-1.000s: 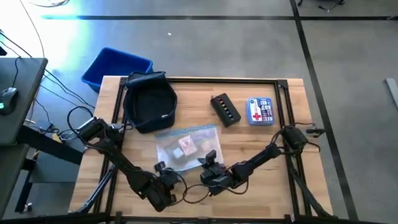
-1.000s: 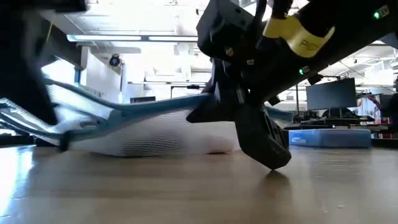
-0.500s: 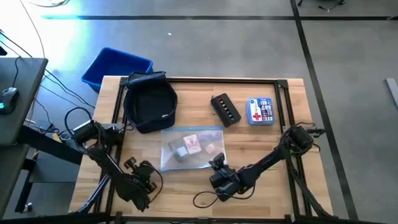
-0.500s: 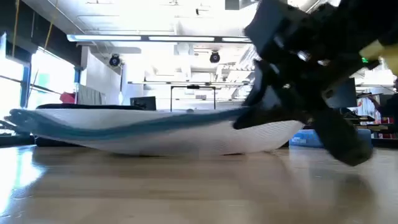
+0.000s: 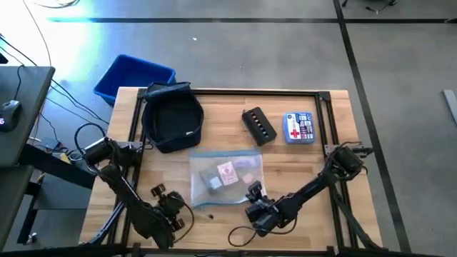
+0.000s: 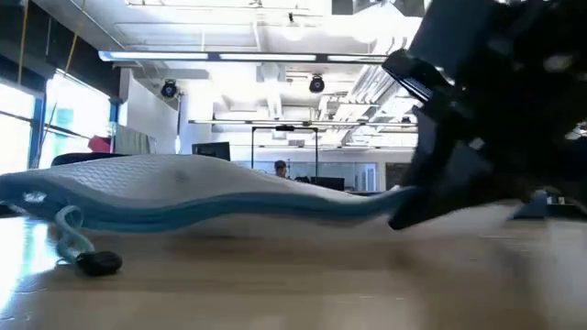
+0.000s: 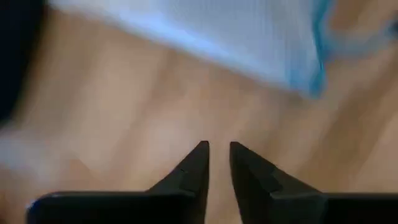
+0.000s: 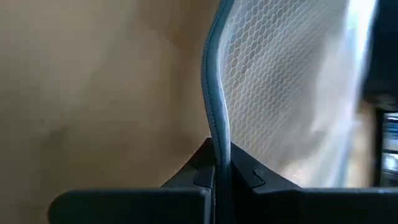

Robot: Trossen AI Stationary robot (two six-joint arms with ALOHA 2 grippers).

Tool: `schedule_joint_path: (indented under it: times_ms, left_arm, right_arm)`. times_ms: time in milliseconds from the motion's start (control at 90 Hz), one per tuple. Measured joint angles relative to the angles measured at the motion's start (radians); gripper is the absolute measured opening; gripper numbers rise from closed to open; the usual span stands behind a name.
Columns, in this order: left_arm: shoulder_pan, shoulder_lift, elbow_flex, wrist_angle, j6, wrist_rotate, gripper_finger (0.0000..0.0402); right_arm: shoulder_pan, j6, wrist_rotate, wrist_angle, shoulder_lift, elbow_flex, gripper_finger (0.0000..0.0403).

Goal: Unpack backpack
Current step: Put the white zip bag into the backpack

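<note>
so from above, the backpack [image 5: 172,116] sits open at the table's far left, pouch [image 5: 226,178] mid-table. right gripper [image 5: 254,193] is at the pouch's near corner. right wrist cam: fingers clamped on its blue edge. left gripper [image 7: 217,149] is nearly closed, holding nothing.

Inside the clear pouch [image 5: 226,180], the small items are too tiny to identify from above. The print on the first-aid box [image 5: 299,128] can't be read. In the low view, the right gripper [image 6: 431,197] is a dark blur, cut off by the picture's right edge. The left wrist view is smeared; the pouch's corner blurs out.
</note>
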Motion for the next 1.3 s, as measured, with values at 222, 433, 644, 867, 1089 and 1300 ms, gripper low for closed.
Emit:
schedule_joint_path:
  times_ms: [222, 433, 644, 867, 1089, 1300]
  left_arm:
    - [0.246, -0.111, 0.127, -0.260, 0.275, -0.149, 0.0136]
    - [0.665, -0.307, 0.010, -0.171, 0.687, -0.046, 0.0186]
    - [1.007, -0.428, -0.259, 0.113, 1.080, 0.257, 0.0206]
    - [1.133, -0.426, -0.444, 0.202, 1.181, 0.321, 0.0205]
    - [1.073, -0.424, -0.493, 0.327, 1.119, 0.532, 0.0136]
    - [0.883, -0.424, -0.492, 0.588, 0.977, 0.639, 0.0054]
  right_arm:
    - [0.024, 0.040, -0.056, 0.006, 0.000, -0.001, 0.0000]
    - [0.025, 0.043, -0.062, 0.016, 0.000, -0.002, 0.0000]
    - [0.025, 0.043, -0.084, 0.018, 0.000, -0.002, 0.0000]
    - [0.024, 0.040, -0.094, 0.019, -0.002, -0.002, 0.0000]
    - [0.026, 0.036, -0.099, -0.009, -0.001, 0.008, 0.0000]
    - [0.057, 0.210, -0.189, -0.310, -0.015, 0.118, 0.0000]
